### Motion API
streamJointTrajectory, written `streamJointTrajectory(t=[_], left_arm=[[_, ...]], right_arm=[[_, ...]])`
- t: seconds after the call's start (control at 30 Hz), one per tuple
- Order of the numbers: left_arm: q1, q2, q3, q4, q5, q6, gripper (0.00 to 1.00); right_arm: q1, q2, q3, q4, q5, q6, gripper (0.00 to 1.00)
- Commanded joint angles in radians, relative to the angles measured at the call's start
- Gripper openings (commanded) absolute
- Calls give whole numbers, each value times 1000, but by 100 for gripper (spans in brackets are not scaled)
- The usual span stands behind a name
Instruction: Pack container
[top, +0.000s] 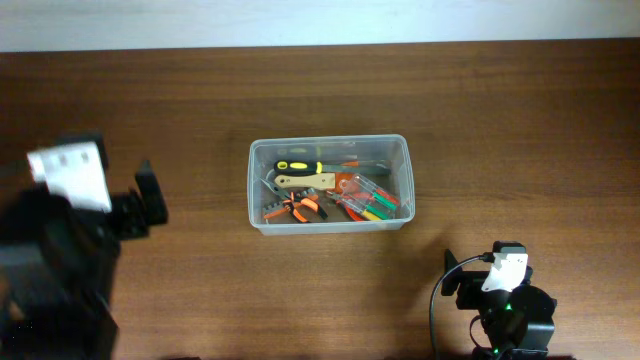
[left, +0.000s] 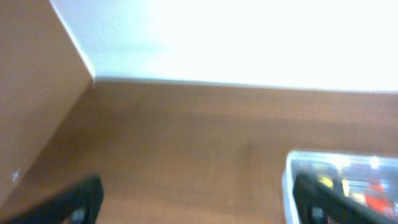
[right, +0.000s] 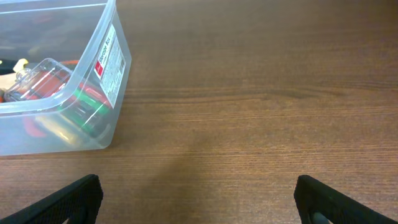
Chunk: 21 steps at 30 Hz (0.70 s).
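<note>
The container (top: 253, 195) is a clear plastic tub in the middle of the table. It holds a yellow-and-black handled tool (top: 300, 166), a tan-handled tool (top: 305, 181), orange pliers (top: 300, 207) and a small case of red, green and yellow screwdrivers (top: 368, 197). The container's corner also shows in the right wrist view (right: 102, 93) and, blurred, in the left wrist view (left: 298, 160). My left gripper (left: 198, 202) is open and empty, left of the container. My right gripper (right: 199, 202) is open and empty over bare table, at the container's front right.
The wooden table (top: 480, 130) runs back to a white wall (top: 320, 20). The left arm (top: 70, 230) fills the front left of the overhead view. The right arm's gripper and wrist show at the front right.
</note>
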Motion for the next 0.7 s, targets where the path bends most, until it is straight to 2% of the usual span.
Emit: streamJointTrajectory(t=[0.0,0.2,0.37,0.53,0.67], left_arm=[[-3,-190,-226,106,45,-6,99],[-23,-507,-610,201,101,-7,99],[-55,-677,-860,275,124,-7,99],[-60,-758,-1018,328,135,-7,99],[-76,-785,-1076,329,132,-6,99]], right_arm=[[-6,-10,-6,2,9,11,99],[-6,-10,-6,2,9,11,99],[-6,-10,-6,2,9,11,99],[-6,-10,-6,2,9,11,99],[-6,-10,-6,2,9,11,99]])
